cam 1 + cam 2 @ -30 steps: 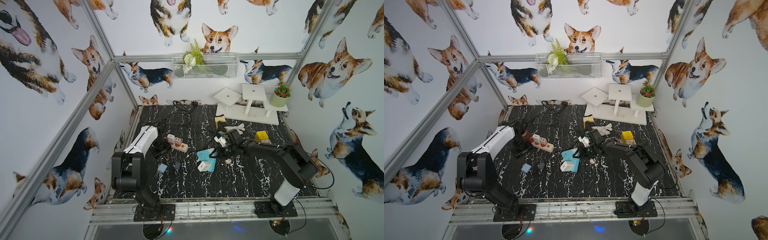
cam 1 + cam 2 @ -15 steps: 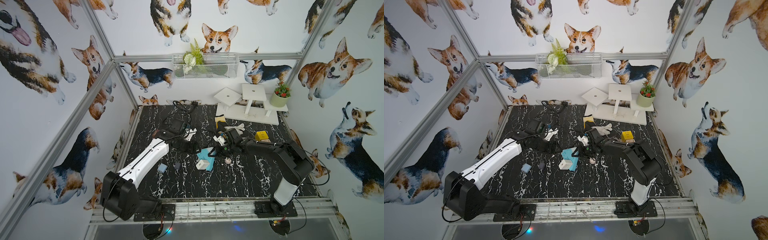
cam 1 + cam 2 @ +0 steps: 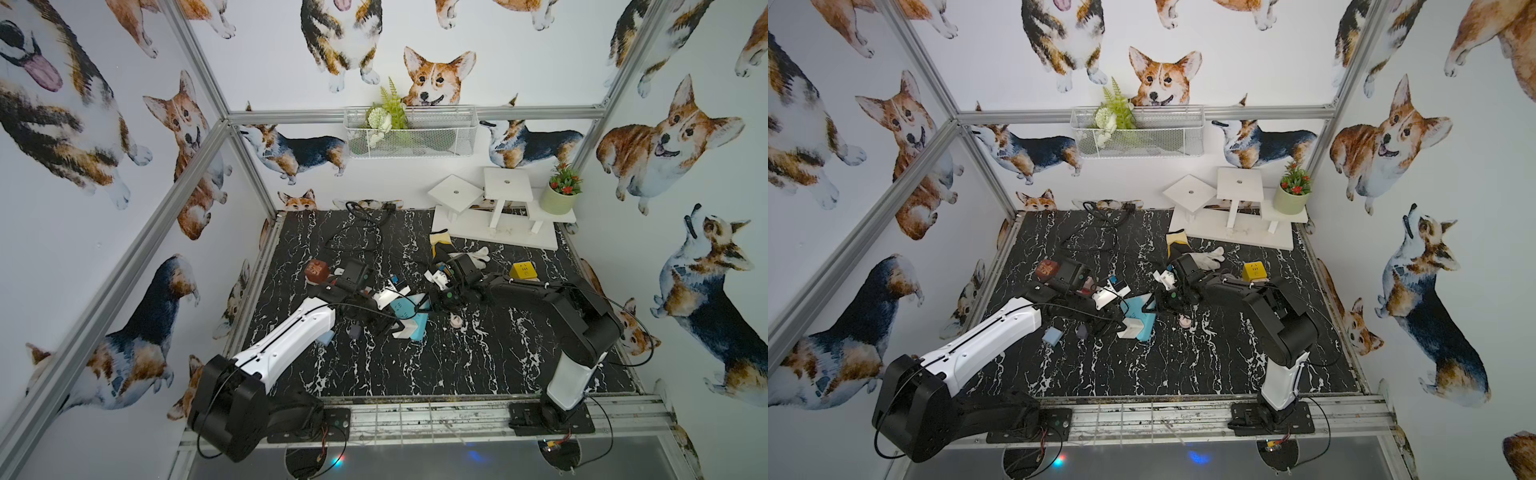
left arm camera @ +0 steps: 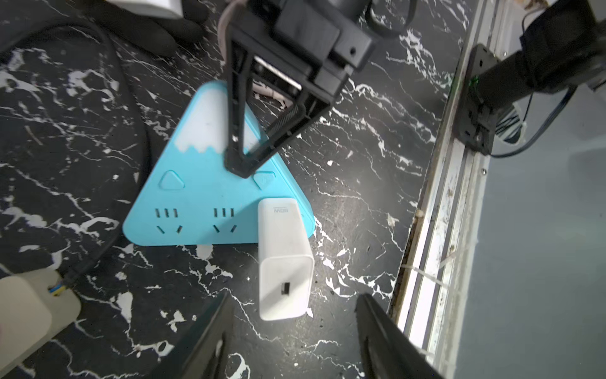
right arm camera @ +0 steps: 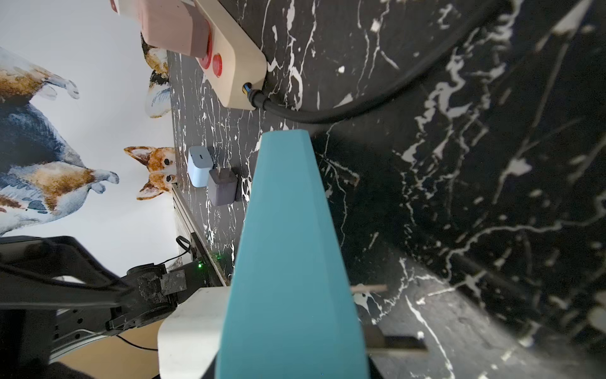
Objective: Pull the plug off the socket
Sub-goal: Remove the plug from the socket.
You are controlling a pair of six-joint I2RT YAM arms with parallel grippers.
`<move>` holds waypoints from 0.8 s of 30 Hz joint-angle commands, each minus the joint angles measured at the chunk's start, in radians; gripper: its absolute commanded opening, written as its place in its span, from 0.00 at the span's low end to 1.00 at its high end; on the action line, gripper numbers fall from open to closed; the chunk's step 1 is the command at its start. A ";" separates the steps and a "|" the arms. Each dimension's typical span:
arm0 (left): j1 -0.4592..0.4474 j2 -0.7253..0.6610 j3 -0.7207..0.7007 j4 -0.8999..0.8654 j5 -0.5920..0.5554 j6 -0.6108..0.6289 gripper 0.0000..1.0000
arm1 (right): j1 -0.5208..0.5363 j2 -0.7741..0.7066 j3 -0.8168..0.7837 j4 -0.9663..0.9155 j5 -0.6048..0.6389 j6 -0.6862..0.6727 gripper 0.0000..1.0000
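A: Entry. Where is the socket?

B: Blue, triangular, held by the right gripper up off the black marble counter, about mid-frame in both top views, between the two arms. The white plug is seated in an outlet at one corner of the base edge, and its body stands off the blue face. Not pulled.

A: State of the right end effector?

B: Closed on the socket, one finger behind it. The other finger's tip is on the socket's face just beside a triangular button. It is near the plug but not touching it. The socket is between the fingertips.

A: And the left end effector?

B: Parted, holding nothing. It brackets the plug's free end, the end with the port. The left wrist view shows a gap between the plug and each of the fingers, and no contact is seen.

A: Other items?

B: A beige power strip with red buttons lies near the socket, with a black cable running out of one end. A pale-blue charger and a grey charger sit loose on the counter, just beside each other, lower left of the socket in a top view. A yellow cube is right of centre, well apart. A white glove lies just above the right arm's wrist in the frame. A white stand and a potted plant are at upper right.
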 commanded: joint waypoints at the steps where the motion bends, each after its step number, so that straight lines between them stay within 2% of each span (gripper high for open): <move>1: -0.019 0.036 -0.012 0.067 0.043 0.077 0.63 | 0.001 0.014 0.002 -0.155 0.084 0.017 0.00; 6: -0.082 0.093 -0.036 0.181 -0.079 0.033 0.63 | 0.003 0.014 0.002 -0.152 0.083 0.023 0.00; 12: -0.089 0.123 -0.036 0.202 -0.094 0.014 0.61 | 0.004 0.009 -0.007 -0.146 0.087 0.028 0.00; 16: -0.092 0.138 -0.036 0.175 -0.087 0.020 0.54 | 0.006 0.005 -0.014 -0.138 0.088 0.034 0.00; 20: -0.091 0.130 -0.033 0.122 -0.077 0.033 0.42 | 0.007 0.002 -0.018 -0.144 0.104 0.032 0.00; 22: -0.091 0.122 -0.033 0.084 -0.072 0.060 0.30 | 0.006 0.003 -0.014 -0.166 0.125 0.021 0.00; 23: -0.091 0.116 -0.033 0.058 -0.060 0.079 0.18 | 0.006 0.003 -0.012 -0.174 0.130 0.015 0.00; 24: -0.090 0.108 -0.033 0.036 -0.033 0.104 0.12 | 0.007 0.002 -0.014 -0.176 0.134 0.006 0.00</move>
